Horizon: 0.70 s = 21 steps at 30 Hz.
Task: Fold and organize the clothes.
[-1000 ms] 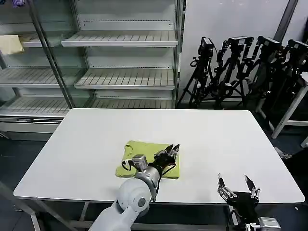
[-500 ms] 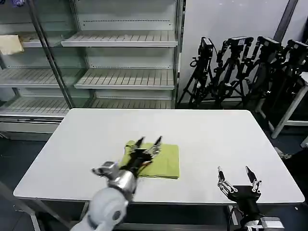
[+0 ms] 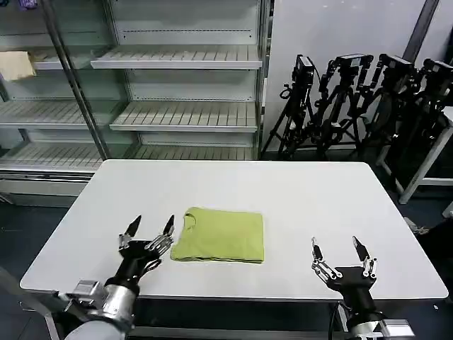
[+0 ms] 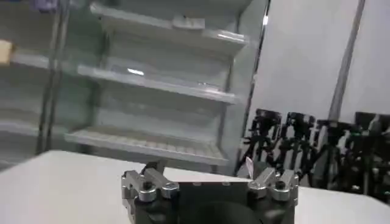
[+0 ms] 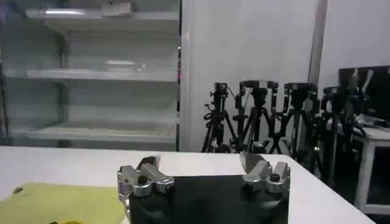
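The lime-green shirt lies folded into a neat rectangle near the front middle of the white table, collar towards its left end. In the right wrist view a corner of the shirt shows beside that gripper. My left gripper hovers open at the table's front left, just left of the shirt and apart from it, nothing between its fingers. Over the front right edge my right gripper is open and empty too. The left gripper and right gripper show spread jaws in their wrist views.
Bare metal shelving stands behind the table on the left, with a pale cloth on one shelf. Several black tripods cluster at the back right. A white table's leg shows at the far right.
My left gripper has lifted off the folded shirt and drawn back to the front left, open. The right gripper has shifted slightly. The shirt lies flat, unmoved.
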### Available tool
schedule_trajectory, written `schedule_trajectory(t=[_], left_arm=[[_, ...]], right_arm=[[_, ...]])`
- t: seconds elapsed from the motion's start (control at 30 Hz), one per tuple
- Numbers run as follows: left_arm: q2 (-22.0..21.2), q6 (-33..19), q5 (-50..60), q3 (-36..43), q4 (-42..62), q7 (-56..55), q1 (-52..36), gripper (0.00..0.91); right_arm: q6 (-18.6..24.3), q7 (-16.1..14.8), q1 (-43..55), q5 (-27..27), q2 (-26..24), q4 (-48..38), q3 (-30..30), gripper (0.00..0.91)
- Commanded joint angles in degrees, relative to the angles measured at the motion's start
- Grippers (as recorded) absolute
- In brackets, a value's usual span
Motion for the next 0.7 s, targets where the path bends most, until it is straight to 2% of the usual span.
schedule_trajectory(t=[0.03, 0.17, 0.7], left_arm=[[-1.3, -2.1, 6.5, -7.3, -4.8, 2.5, 10.3, 0.907], [-2.1, -2.4, 8.3, -6.7, -5.5, 3.1, 11.2, 0.907], [-3.8, -3.7, 8.8, -6.3, -5.7, 2.8, 11.5, 0.907]], right_arm=[[0.9, 0.2, 0.5, -0.6, -0.6, 0.8, -1.0, 0.907], [1.4, 0.2, 0.2, -0.5, -0.8, 0.8, -0.7, 0.907], [-1.7, 0.8, 0.8, 1.8, -1.6, 1.8, -0.7, 0.907]])
